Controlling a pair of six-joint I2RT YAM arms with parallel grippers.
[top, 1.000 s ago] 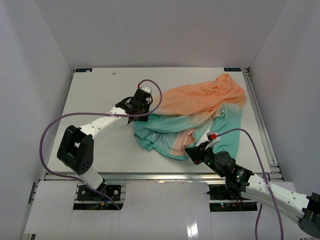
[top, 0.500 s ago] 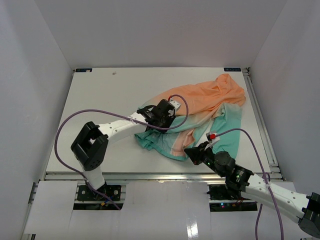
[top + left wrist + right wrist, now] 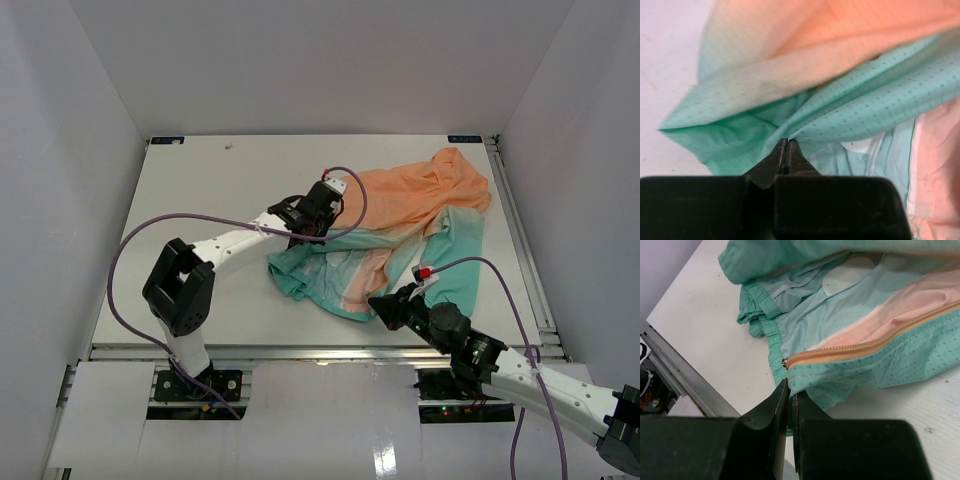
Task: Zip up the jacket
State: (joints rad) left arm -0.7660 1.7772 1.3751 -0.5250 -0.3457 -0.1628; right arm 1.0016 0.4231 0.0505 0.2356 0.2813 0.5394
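The jacket (image 3: 420, 205) lies crumpled on the right half of the white table (image 3: 200, 200), orange at the back and teal toward the front. Its front is spread apart, showing pale lining (image 3: 840, 305) and an orange zipper (image 3: 865, 345) that ends at a small metal stop (image 3: 785, 363). My left gripper (image 3: 315, 228) is shut on a fold of teal jacket fabric (image 3: 840, 115) at the garment's left side; in the left wrist view that gripper (image 3: 787, 142) pinches the cloth at its tips. My right gripper (image 3: 385, 305) is shut on the teal hem, and the right wrist view shows it (image 3: 790, 387) just below the zipper's end.
A metal rail (image 3: 675, 370) runs along the table's near edge, close beside the right gripper. White walls enclose the table on three sides. Purple cables (image 3: 130, 250) loop over both arms. Bare tabletop lies left of the jacket.
The left gripper has moved right to the jacket and shut on the teal fabric. The right arm has stayed put.
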